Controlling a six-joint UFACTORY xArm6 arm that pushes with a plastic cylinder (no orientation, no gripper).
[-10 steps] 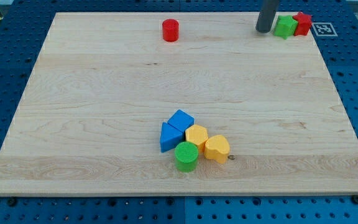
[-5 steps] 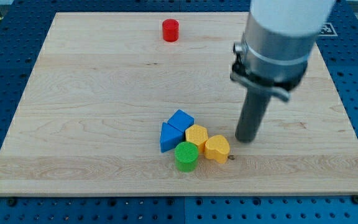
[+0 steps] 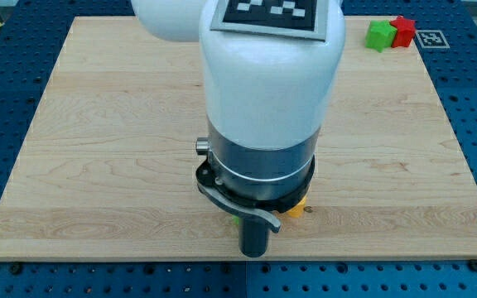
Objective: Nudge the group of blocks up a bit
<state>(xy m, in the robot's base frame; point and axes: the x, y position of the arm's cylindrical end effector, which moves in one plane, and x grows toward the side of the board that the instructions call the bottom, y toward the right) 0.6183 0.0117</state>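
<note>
Board's bottom edge: my tip below mostly hidden yellow block.

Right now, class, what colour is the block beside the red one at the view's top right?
Green, touching the red block; the camera view shows it.

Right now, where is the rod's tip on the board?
My tip sits near the view's bottom edge of the wooden board, about mid-width, just below the block group, which the arm mostly hides; only a sliver of a yellow block shows at its upper right and a sliver of the green one just left of the rod.

Board: pale wood, smooth, matt.
Arm housing: glossy white plastic.
Collar: brushed metal.
Rod: dark, matt.
Green block: ridged plastic.
</note>
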